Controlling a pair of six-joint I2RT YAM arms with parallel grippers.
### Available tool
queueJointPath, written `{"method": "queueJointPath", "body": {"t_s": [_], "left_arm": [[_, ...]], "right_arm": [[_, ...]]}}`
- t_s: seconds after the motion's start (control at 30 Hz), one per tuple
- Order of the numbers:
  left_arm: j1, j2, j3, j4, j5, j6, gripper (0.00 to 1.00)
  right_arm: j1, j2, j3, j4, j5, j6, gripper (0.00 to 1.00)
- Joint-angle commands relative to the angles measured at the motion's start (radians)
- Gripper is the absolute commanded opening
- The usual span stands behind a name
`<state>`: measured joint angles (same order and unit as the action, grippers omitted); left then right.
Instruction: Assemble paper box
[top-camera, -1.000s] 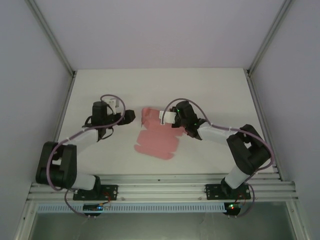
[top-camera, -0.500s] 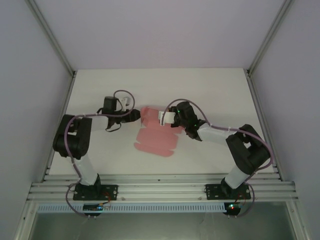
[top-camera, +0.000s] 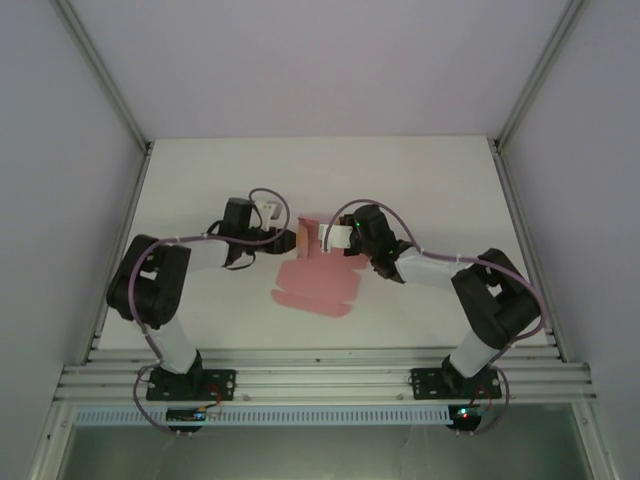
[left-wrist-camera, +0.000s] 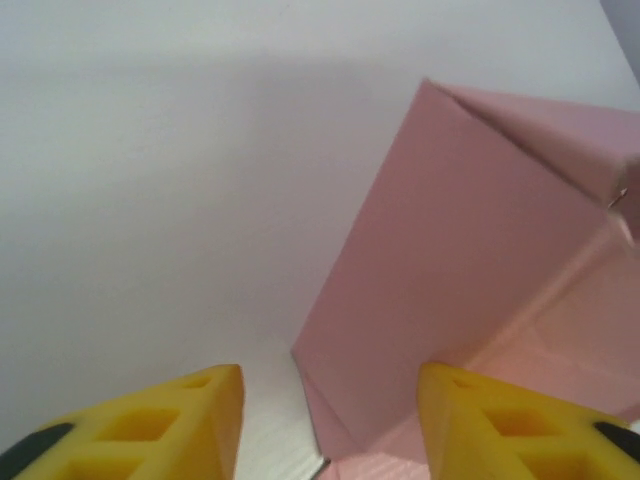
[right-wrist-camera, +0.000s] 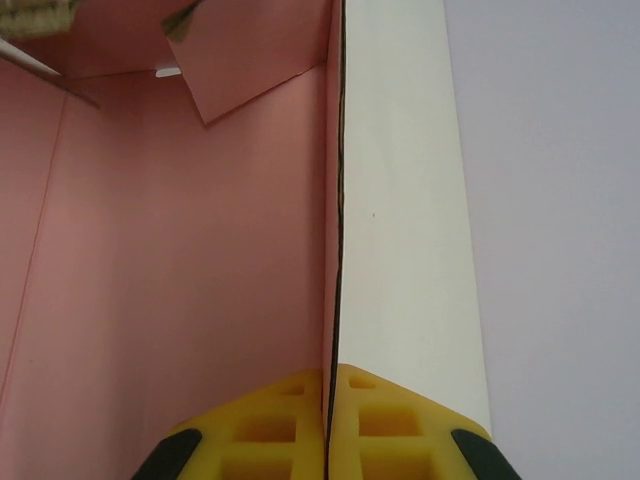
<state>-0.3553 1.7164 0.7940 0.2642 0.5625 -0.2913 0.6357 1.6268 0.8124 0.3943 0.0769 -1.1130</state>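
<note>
The paper box (top-camera: 315, 282) is a salmon-pink die-cut card lying mid-table, its far part folded upright. My right gripper (top-camera: 326, 240) is shut on that raised wall. In the right wrist view the yellow fingertips (right-wrist-camera: 328, 378) pinch the thin panel edge-on, with the pink inside (right-wrist-camera: 180, 250) on the left and the white table top on the right. My left gripper (top-camera: 292, 240) is at the box's left side. In the left wrist view it (left-wrist-camera: 330, 390) is open, its yellow fingers (left-wrist-camera: 195, 420) apart, and a raised pink panel's (left-wrist-camera: 450, 260) lower corner sits between them, unclamped.
The white table (top-camera: 430, 180) has bare surface all around the card. Metal frame posts (top-camera: 110, 90) rise at the back corners. An aluminium rail (top-camera: 320, 380) carrying both arm bases runs along the near edge.
My left arm has swung right until its gripper reaches the box's raised left side, and its jaws have narrowed from wide. The right gripper keeps its hold and has barely moved.
</note>
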Motion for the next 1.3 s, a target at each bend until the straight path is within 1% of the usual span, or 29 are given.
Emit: {"method": "queueJointPath", "body": {"t_s": [0.0, 0.13, 0.27, 0.3, 0.37, 0.47, 0.53, 0.67, 0.83, 0.9, 1.03, 1.17, 1.27], "left_arm": [[0.004, -0.088, -0.05, -0.043, -0.016, 0.044, 0.54], [0.049, -0.147, -0.086, -0.054, 0.003, 0.062, 0.6], [0.061, -0.16, -0.087, -0.054, 0.01, 0.089, 0.62], [0.061, -0.154, -0.084, -0.045, 0.009, 0.091, 0.62], [0.061, -0.123, -0.06, -0.046, 0.007, 0.092, 0.59], [0.054, -0.072, -0.024, -0.018, 0.069, 0.093, 0.59], [0.047, -0.044, -0.002, -0.012, 0.105, 0.113, 0.63], [0.036, 0.001, 0.029, -0.002, 0.109, 0.125, 0.66], [0.017, 0.016, 0.029, 0.04, 0.067, 0.131, 0.65], [0.01, 0.004, 0.004, 0.073, 0.027, 0.139, 0.65], [-0.007, -0.004, -0.034, 0.131, -0.035, 0.142, 0.64], [-0.026, -0.02, -0.076, 0.146, -0.04, 0.15, 0.65], [-0.025, -0.061, -0.128, 0.166, -0.051, 0.144, 0.65]], "right_arm": [[0.007, -0.027, -0.007, 0.002, -0.008, -0.014, 0.01], [0.007, -0.047, -0.002, -0.013, -0.008, -0.013, 0.01], [0.012, -0.047, 0.0, -0.017, 0.001, -0.024, 0.01], [0.013, -0.046, -0.001, -0.019, 0.001, -0.026, 0.01], [0.015, -0.042, 0.004, -0.025, 0.006, -0.026, 0.01], [0.021, -0.034, 0.023, -0.068, 0.016, -0.027, 0.01], [0.023, -0.032, 0.024, -0.075, 0.018, -0.027, 0.0], [0.027, -0.035, 0.022, -0.076, 0.019, -0.028, 0.0], [0.049, -0.028, -0.001, -0.061, 0.037, -0.073, 0.0], [0.071, -0.017, -0.015, -0.054, 0.078, -0.116, 0.0], [0.111, -0.012, -0.041, -0.028, 0.153, -0.143, 0.0], [0.136, -0.031, -0.064, -0.015, 0.199, -0.144, 0.0], [0.137, -0.059, -0.091, -0.004, 0.189, -0.141, 0.0]]}}
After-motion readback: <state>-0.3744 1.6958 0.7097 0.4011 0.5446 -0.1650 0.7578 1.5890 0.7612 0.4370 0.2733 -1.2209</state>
